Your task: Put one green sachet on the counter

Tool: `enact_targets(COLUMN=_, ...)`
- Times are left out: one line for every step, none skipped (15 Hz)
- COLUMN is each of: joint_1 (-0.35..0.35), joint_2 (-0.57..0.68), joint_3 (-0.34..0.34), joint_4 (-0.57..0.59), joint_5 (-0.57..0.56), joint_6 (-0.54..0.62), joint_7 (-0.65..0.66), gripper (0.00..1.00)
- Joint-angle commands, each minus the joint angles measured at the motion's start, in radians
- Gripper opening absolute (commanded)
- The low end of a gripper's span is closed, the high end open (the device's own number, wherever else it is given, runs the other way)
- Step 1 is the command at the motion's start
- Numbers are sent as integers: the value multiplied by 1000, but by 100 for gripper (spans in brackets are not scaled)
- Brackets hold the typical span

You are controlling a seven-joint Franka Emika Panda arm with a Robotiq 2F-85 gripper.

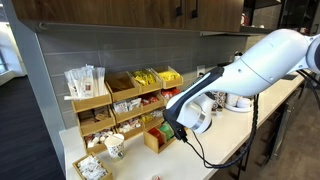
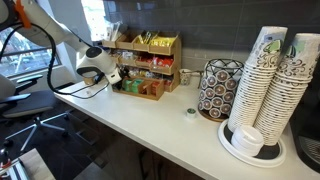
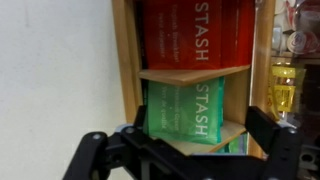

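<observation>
Black two-finger gripper [image 3: 180, 140] is spread wide, with nothing held between its fingers [image 3: 90, 150]. In the wrist view both fingers come in from the bottom edge. In the gap between them sits the flat dark-green sachet [image 3: 190, 110] printed STASH, at the front of a stack in one compartment of the small light wooden box in front of the tiered organizer. No contact shows between sachet and fingers. A thin wooden divider [image 3: 195, 70] separates it from the orange-red sachets [image 3: 195, 30], also marked STASH, in the compartment above it in the picture. Yellow packets [image 3: 283, 90] are blurred at the right, past the box wall. The smooth white countertop [image 3: 55, 70] fills the left of the wrist view. The green sachet is not on it; it is in the box.

In both exterior views the gripper [image 1: 183, 128] [image 2: 115, 76] hangs low, just in front of the organizer [image 1: 120, 100] [image 2: 145, 62], on the white arm [image 1: 260, 55]. The green sachet can be made out in these views. The small wooden box [image 1: 158, 138] stands on the countertop just beside the gripper. A paper cup [image 1: 115, 147] sits near the organizer's lower tier. Further along the countertop [image 2: 150, 120], well apart from the gripper, are a dark patterned cylindrical holder [image 2: 217, 88] and tall stacks of printed paper cups [image 2: 272, 85].
</observation>
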Motion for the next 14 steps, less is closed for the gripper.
enact_targets(joint_1=-9, joint_2=28, joint_3=13, joint_4=14, joint_5=29, joint_6=51, joint_7=8, gripper=96)
enact_targets(joint_1=-10, joint_2=29, joint_3=13, joint_4=13, joint_5=30, joint_6=57, joint_7=10, gripper=89)
enact_targets(joint_1=-13, joint_2=31, joint_3=15, joint_4=13, joint_5=31, joint_6=63, joint_7=12, gripper=84)
enact_targets(joint_1=-15, joint_2=32, joint_3=16, joint_4=13, joint_5=32, joint_6=67, joint_7=15, gripper=75)
enact_targets(joint_1=-16, joint_2=33, joint_3=18, joint_4=13, joint_5=32, joint_6=72, joint_7=16, gripper=69)
enact_targets(joint_1=-18, joint_2=35, joint_3=19, joint_4=13, joint_5=32, joint_6=74, joint_7=18, gripper=54)
enact_targets(joint_1=-20, joint_2=36, joint_3=21, joint_4=14, joint_5=33, joint_6=74, joint_7=21, gripper=53)
enact_targets(joint_1=-22, joint_2=36, joint_3=23, joint_4=14, joint_5=33, joint_6=74, joint_7=24, gripper=47)
enact_targets(joint_1=-23, joint_2=35, joint_3=24, joint_4=14, joint_5=32, joint_6=75, joint_7=26, gripper=44)
enact_targets(joint_1=-24, joint_2=35, joint_3=25, joint_4=14, joint_5=32, joint_6=76, joint_7=28, gripper=40)
enact_targets(joint_1=-26, joint_2=35, joint_3=26, joint_4=13, joint_5=32, joint_6=77, joint_7=29, gripper=41)
enact_targets(joint_1=-28, joint_2=34, joint_3=29, joint_4=13, joint_5=32, joint_6=79, joint_7=30, gripper=40)
enact_targets(joint_1=-29, joint_2=33, joint_3=30, joint_4=13, joint_5=32, joint_6=82, joint_7=31, gripper=37)
enact_targets(joint_1=-32, joint_2=31, joint_3=34, joint_4=12, joint_5=33, joint_6=84, joint_7=31, gripper=36)
